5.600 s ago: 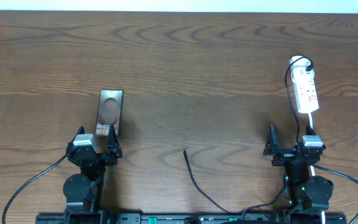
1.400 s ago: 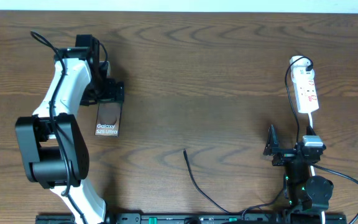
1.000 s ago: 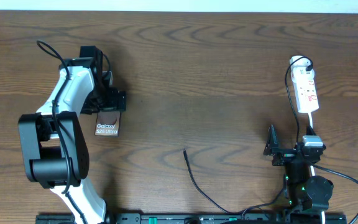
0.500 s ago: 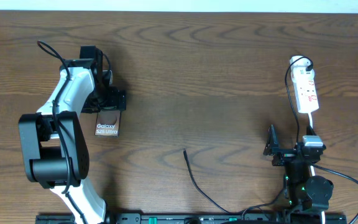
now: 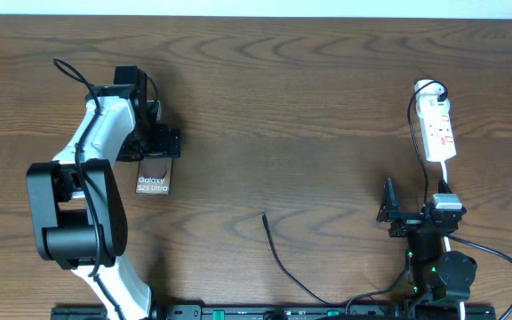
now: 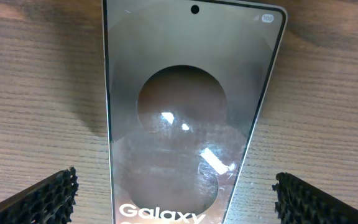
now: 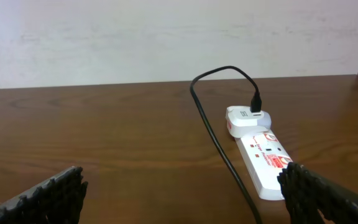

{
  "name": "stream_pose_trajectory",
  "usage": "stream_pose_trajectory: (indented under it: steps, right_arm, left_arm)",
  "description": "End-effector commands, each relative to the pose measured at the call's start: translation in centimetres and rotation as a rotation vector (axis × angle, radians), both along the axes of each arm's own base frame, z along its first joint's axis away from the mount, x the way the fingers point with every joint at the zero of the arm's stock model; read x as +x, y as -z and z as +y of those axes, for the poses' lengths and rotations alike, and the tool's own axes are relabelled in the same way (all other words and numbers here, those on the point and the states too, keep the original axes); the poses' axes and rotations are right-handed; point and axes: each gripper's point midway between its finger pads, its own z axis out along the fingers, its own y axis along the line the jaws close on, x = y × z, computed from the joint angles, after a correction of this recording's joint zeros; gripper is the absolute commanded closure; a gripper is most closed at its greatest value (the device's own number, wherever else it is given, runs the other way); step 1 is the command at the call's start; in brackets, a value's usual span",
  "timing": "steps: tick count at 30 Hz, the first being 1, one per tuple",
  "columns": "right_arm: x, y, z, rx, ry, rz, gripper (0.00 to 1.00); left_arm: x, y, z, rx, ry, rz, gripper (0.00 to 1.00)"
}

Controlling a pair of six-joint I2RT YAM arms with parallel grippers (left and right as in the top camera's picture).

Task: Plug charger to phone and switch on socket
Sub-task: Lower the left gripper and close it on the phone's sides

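Right over the phone (image 6: 185, 118), hovering with the left gripper (image 6: 176, 186) spread wide past both long edges, probably needing a level drop and even squeeze.

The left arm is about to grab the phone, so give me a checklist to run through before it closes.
1. Left gripper open and straddling the phone: ok, one finger on each side, neither touching.
2. Phone flat, screen up: ok.
3. Charger tip free on the table: ok, it lies apart from the phone.
4. Black cable seated in the white plug head on the power strip: ok.
5. Power strip switched off: cannot tell.
6. Right gripper open and empty: ok.
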Motion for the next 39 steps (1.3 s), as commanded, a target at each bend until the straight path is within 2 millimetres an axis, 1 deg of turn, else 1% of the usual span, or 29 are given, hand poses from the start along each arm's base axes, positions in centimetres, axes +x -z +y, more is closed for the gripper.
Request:
stream_pose_trajectory:
  steps: [1,11,21,27,39]
  right_arm:
    - [0.0,0.0,0.1,-0.011,-0.003,0.0,0.01]
    - [0.0,0.0,0.1,-0.011,-0.003,0.0,0.01]
    - [0.0,0.0,0.1,-0.011,-0.002,0.0,0.01]
    - [0.0,0.0,0.1,-0.011,-0.002,0.0,0.01]
    - [0.0,0.0,0.1,-0.011,-0.002,0.0,0.01]
  left_arm:
    - [-0.8,1.0,0.3,0.007,-0.006,0.028,0.0]
    - [-0.8,2.3,0.2,0.008,-0.006,0.005,0.0]
    - [-0.4,2.6,0.3,0.01,0.006,-0.017,0.0]
    - [-0.4,2.6,0.3,0.013,0.081,-0.018,0.0]
    - [-0.3,2.6,0.3,0.013,0.08,-0.022,0.0]
